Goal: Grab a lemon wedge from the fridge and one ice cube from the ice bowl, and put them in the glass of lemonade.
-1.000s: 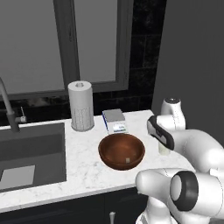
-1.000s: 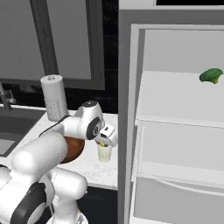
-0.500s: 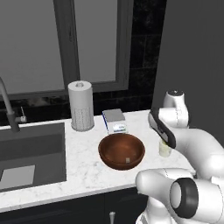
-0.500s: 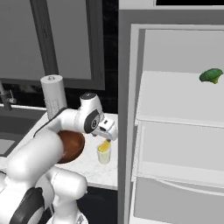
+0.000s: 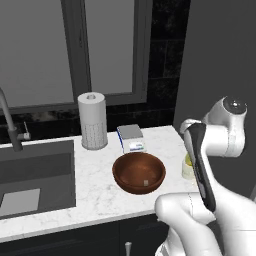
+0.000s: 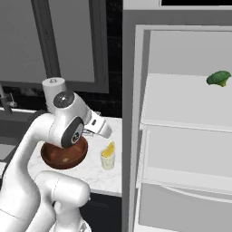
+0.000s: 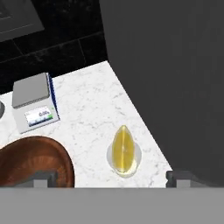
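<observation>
The glass of lemonade (image 7: 124,154) stands on the marble counter beside the fridge's dark side wall (image 7: 175,78). The yellow lemon wedge (image 7: 123,148) rests in it, sticking up over the rim (image 6: 108,149). My gripper (image 7: 113,178) hangs open above the glass with nothing between its fingers (image 7: 43,177); in the right base view the gripper (image 6: 105,132) is up and left of the glass (image 6: 108,160). The reddish-brown ice bowl (image 5: 139,172) sits left of the glass (image 5: 187,168), with one pale ice cube (image 5: 145,183) in it. The fridge (image 6: 181,136) stands open.
A small grey scale (image 5: 131,138) and a white paper-towel roll (image 5: 93,120) stand behind the bowl. A dark sink (image 5: 35,175) lies to the left. A green broccoli (image 6: 219,78) lies on the fridge's upper shelf.
The gripper has opened, let go of the lemon wedge into the glass, and lifted a little above it. The bowl and glass have stayed put.
</observation>
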